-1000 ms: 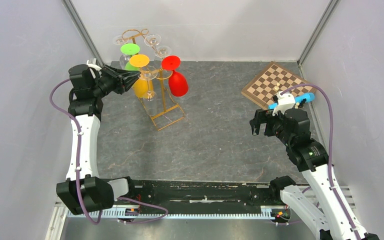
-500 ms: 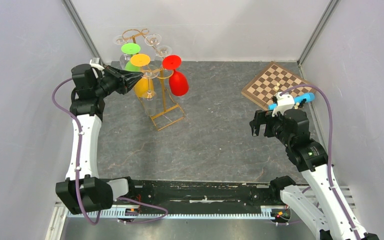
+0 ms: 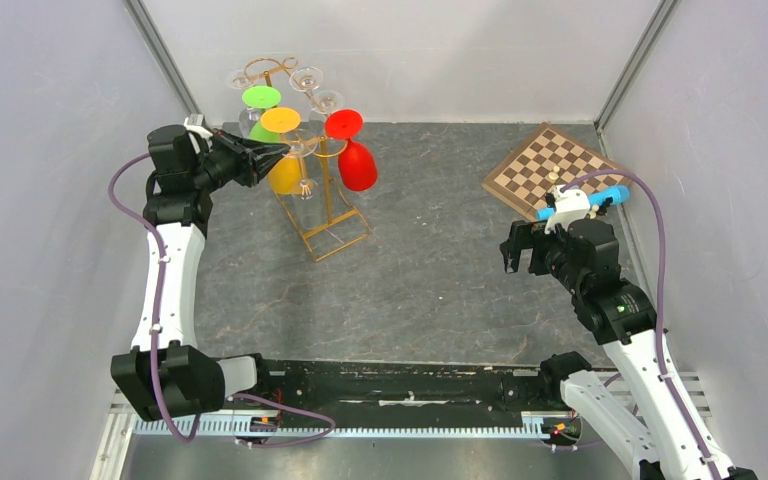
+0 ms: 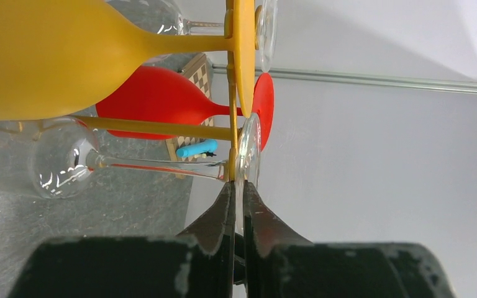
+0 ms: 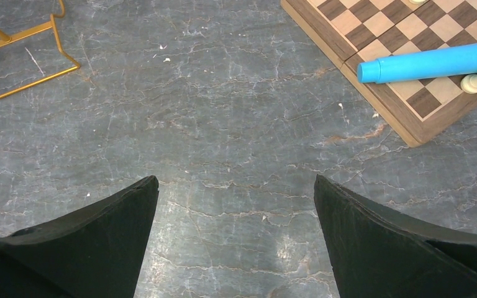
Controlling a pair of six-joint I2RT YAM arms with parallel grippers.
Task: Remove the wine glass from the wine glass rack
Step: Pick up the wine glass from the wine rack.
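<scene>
The gold wire wine glass rack (image 3: 326,216) stands at the back left, and its rails show in the left wrist view (image 4: 161,128). Yellow (image 3: 282,172), red (image 3: 356,165), green and clear glasses hang upside down from it. My left gripper (image 3: 283,151) is at the rack's left side, shut on the rim of the foot of a clear wine glass (image 4: 246,152). That foot sits against a gold rail. Its clear bowl (image 4: 56,166) hangs below the yellow glass (image 4: 49,59). My right gripper (image 3: 518,250) is open and empty over the grey table (image 5: 236,186).
A chessboard (image 3: 550,168) lies at the back right with a blue tube (image 3: 584,203) and a few chess pieces on it; both show in the right wrist view (image 5: 431,62). Grey walls close in on three sides.
My left gripper has edged a little to the right, towards the rack. The right arm has not moved.
</scene>
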